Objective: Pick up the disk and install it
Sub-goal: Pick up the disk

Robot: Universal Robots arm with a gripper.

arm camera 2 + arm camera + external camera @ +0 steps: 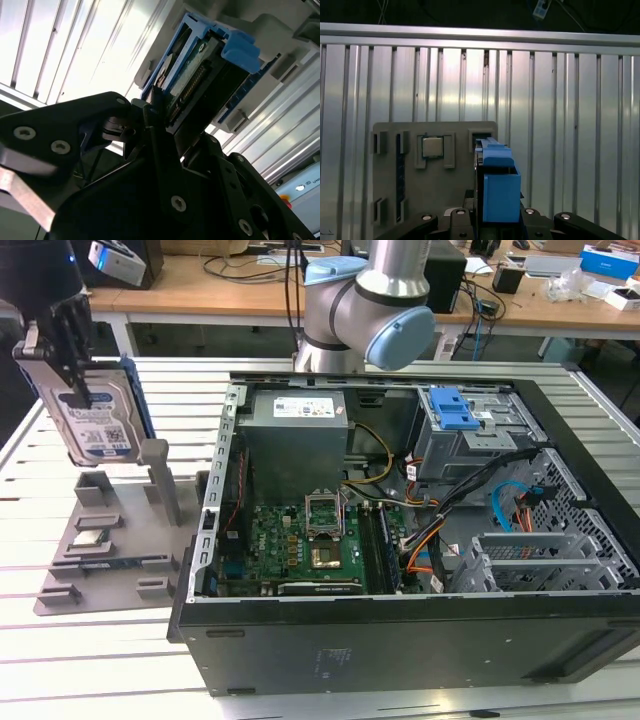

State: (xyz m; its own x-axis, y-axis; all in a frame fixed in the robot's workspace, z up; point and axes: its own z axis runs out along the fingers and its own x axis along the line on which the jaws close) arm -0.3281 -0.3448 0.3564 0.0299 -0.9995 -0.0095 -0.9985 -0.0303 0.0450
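Gripper [76,380] clamped on the upright disk [102,422], held over the grey holder tray [105,565], at the exterior view's left of the open computer case [400,650]

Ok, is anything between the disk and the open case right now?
The gripper holds the disk over the grey holder. The holder's upright post stands by the disk's lower corner on the case side, then comes the case wall. Above those, nothing visible blocks the way.

Counted: one disk [105,430], one pincer [75,385], one open computer case [400,640], one grey holder plate [110,585], one chip [433,147] on it.
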